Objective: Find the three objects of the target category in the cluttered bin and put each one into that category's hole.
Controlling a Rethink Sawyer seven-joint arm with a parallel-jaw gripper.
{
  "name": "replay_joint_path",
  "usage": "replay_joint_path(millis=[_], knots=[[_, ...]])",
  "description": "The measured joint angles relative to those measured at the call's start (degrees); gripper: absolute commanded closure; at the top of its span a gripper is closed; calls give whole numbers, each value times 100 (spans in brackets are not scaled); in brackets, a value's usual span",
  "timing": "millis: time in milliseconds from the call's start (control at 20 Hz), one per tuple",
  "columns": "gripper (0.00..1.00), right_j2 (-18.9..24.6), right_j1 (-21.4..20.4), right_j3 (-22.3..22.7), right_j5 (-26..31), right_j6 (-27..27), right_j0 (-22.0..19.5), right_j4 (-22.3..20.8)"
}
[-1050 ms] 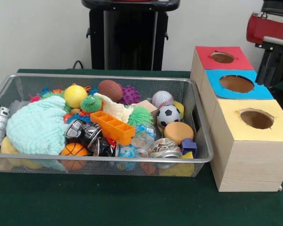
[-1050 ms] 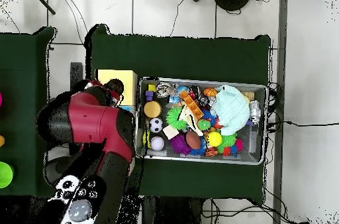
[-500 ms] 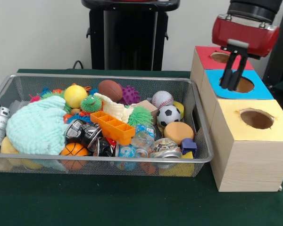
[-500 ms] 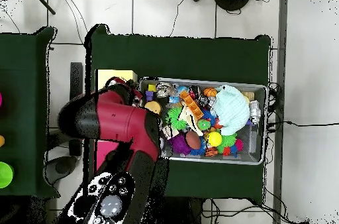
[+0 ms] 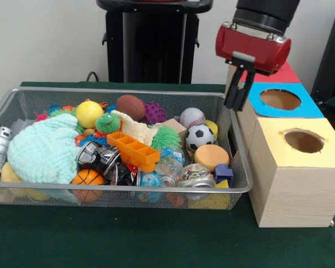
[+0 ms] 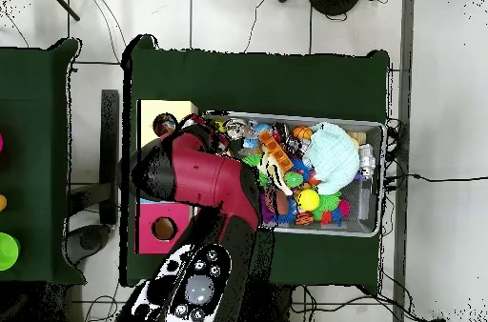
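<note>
1. Now the end effector point(image 5: 239, 95) has swung off the blue hole point(image 5: 280, 99), where it hung half a second ago, and sits over the bin point(image 5: 100, 196) at its box-side end wall. A second ago it was further out still, beyond the boxes.
2. Fingers are closed with nothing between them, so it is travelling empty. My read: it's heading back into the bin for a search or pick, not carrying anything to a hole.
3. Pose: the fingers point down at a tilt and are well above the rim, with the red wrist housing above them. In the overhead view the arm point(image 6: 205, 180) reaches from the base across the boxes and hides the end effector.
4. Nearest items, just below and bin-side of the fingers: baseball point(image 5: 192, 117) and soccer ball point(image 5: 199, 137).
5. Further into the bin: football point(image 5: 130, 106), basketball point(image 5: 87, 178) and knit cloth point(image 5: 42, 151) at the far end, well apart from the fingers.
6. On the other side: the blue hole is just beside the end effector, the red box point(image 5: 285, 72) behind it, and the yellow hole point(image 5: 304, 140) further off.
7. Can't tell the target category from these views. All candidates are in the bin, and colourful items are visible in the yellow hole.
</note>
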Motion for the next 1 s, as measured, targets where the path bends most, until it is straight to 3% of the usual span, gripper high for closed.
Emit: replay_joint_path(millis=[450,1000], knots=[[100,617,-239,216,-173,0,-870,-725],[100,1639,-488,442,-264,-1,-2490,-1991]])
